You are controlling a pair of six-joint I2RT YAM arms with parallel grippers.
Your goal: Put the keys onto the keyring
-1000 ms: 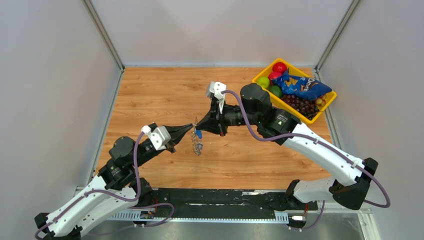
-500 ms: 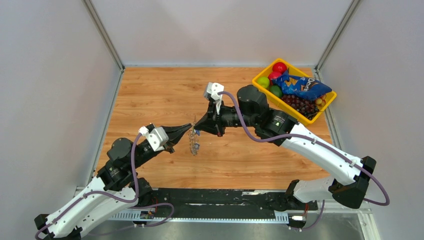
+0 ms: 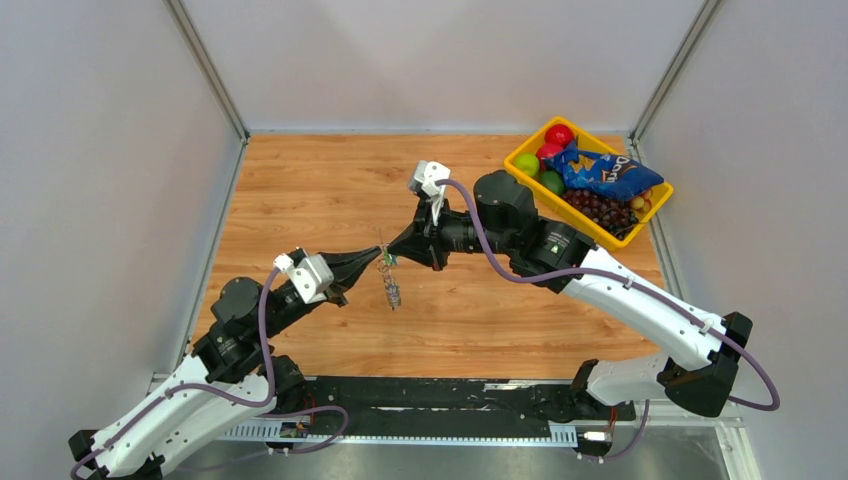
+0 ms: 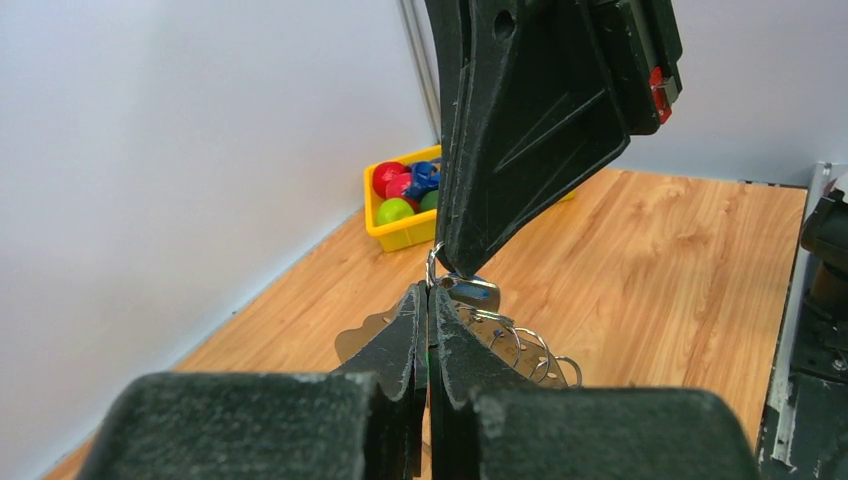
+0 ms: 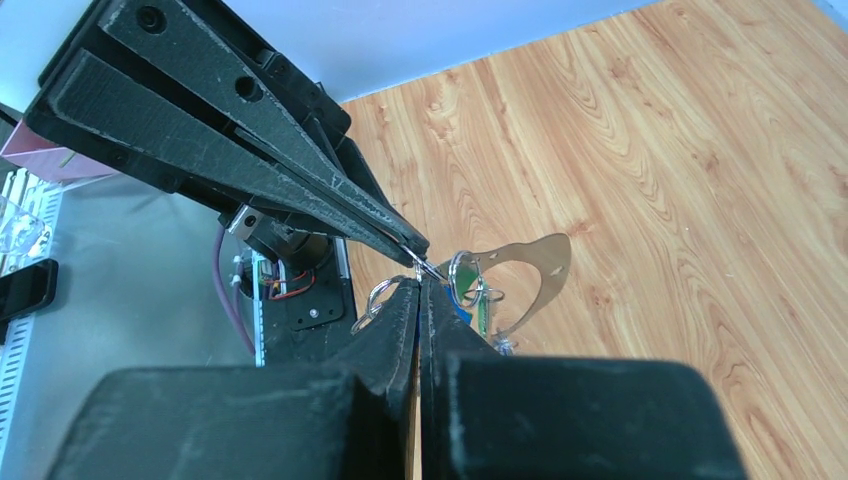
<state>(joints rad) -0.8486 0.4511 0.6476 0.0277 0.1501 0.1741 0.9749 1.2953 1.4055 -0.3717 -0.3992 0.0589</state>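
Observation:
Above the middle of the table my left gripper (image 3: 382, 257) and right gripper (image 3: 393, 251) meet tip to tip, both shut. The left one (image 4: 430, 290) pinches the thin silver keyring (image 4: 432, 266), and its chain of links (image 3: 392, 291) hangs down from the meeting point. The right gripper (image 5: 420, 284) is shut beside a blue-capped key (image 4: 476, 293); its tips seem to hold that key against the ring. A green-capped key (image 5: 483, 311) dangles from a small ring (image 5: 464, 274) just past the right fingers. The exact contact between key and ring is hidden by the fingertips.
A yellow bin (image 3: 523, 150) with fruit, grapes and a blue snack bag (image 3: 605, 172) stands at the back right corner. Grey walls close in the wooden table (image 3: 300, 190) on three sides. A black rail runs along the near edge.
The right gripper has barely moved and is still at the left gripper's tip. The blue key that hung below the tips now sits close against them. The chain has swung slightly.

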